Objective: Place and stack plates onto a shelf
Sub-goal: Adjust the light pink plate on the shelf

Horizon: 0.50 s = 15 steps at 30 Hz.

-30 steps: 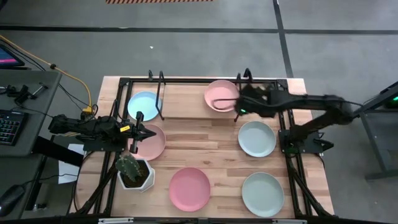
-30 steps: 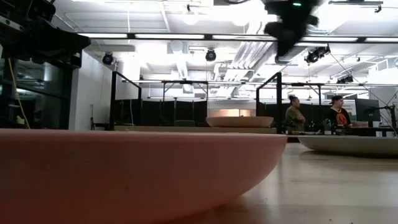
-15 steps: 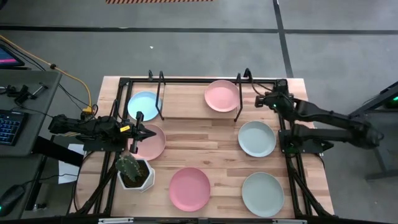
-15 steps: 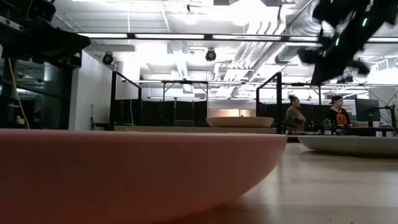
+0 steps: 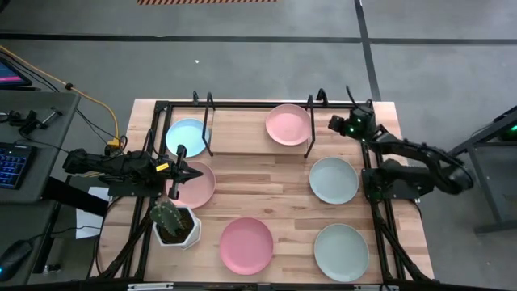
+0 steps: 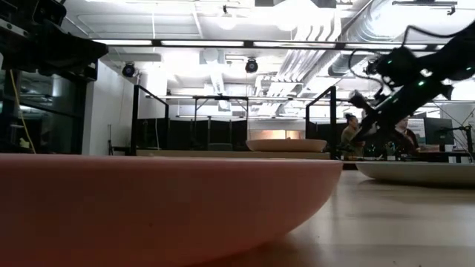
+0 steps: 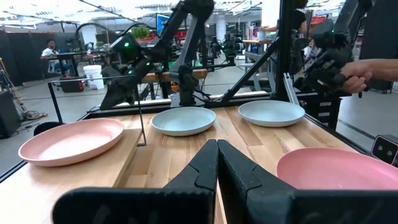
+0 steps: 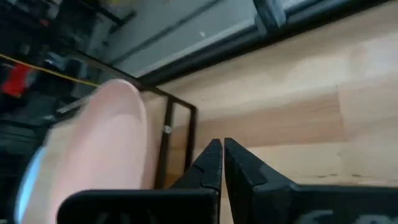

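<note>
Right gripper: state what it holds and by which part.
Nothing. The right gripper is shut on empty air, beside the shelf and apart from the pink plate.

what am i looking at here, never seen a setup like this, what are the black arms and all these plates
It is a robot with two dark arms at a wooden table. One picture looks straight down, one sits at table height, and two ride on the wrists.

The left gripper rests over a pink plate, jaws shut, holding nothing. The right gripper is beside the shelf's end, jaws shut and empty.

On the shelf sits a pink plate. On the table lie two more pink plates, a blue plate, two green plates and a potted cactus.
</note>
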Each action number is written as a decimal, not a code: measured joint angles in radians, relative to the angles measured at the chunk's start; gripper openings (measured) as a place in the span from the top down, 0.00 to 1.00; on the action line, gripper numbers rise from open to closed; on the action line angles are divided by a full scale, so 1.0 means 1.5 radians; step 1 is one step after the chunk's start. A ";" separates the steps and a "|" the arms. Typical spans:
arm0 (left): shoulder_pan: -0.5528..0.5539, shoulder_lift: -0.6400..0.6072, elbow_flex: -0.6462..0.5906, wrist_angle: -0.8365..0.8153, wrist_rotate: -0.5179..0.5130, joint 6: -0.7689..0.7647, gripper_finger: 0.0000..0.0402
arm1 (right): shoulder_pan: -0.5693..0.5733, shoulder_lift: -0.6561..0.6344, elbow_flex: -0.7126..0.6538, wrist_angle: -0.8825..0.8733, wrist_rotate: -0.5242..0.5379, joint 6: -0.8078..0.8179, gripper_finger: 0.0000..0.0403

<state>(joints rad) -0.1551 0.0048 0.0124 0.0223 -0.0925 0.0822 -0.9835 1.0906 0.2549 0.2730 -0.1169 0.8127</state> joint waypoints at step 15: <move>0.000 0.000 0.000 0.000 0.001 0.000 1.00 | 0.026 0.174 0.102 0.055 0.034 0.052 1.00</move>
<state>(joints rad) -0.1551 0.0044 0.0124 0.0222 -0.0914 0.0822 -0.9443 1.3523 0.4080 0.3557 -0.0651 0.8900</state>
